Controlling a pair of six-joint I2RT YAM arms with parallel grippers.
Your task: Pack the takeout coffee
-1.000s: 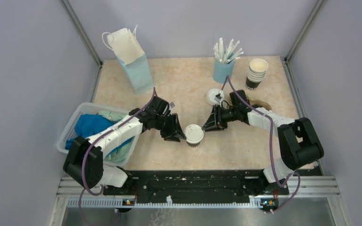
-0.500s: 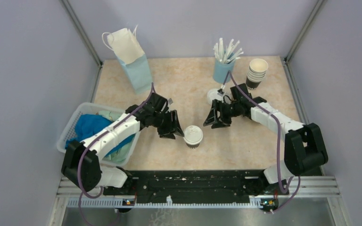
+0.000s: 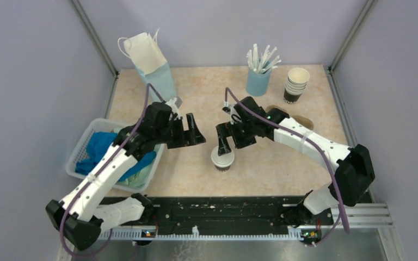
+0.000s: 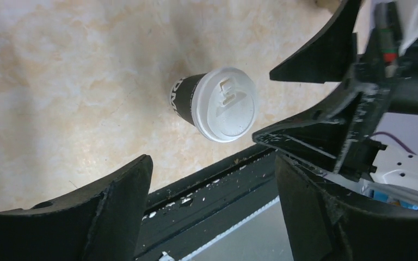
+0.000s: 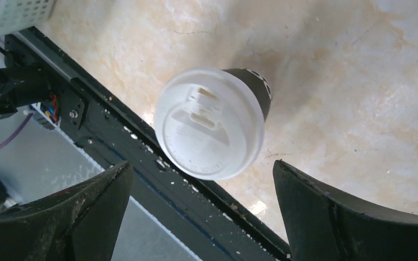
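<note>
Top external view: the takeout coffee stands upright on the counter. The right end effector hangs just above the coffee, wide open and empty. The left end effector, near the coffee, is wide open and empty too. I think the next step is the grab: go down and squeeze gently.

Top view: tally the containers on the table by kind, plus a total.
takeout coffee, lidded: 1
stack of lidless paper cups: 1 stack
blue cup holding white sticks: 1
paper bag: 1
white basket with blue cloth: 1
Total: 5 containers, counting the stack as one.
</note>
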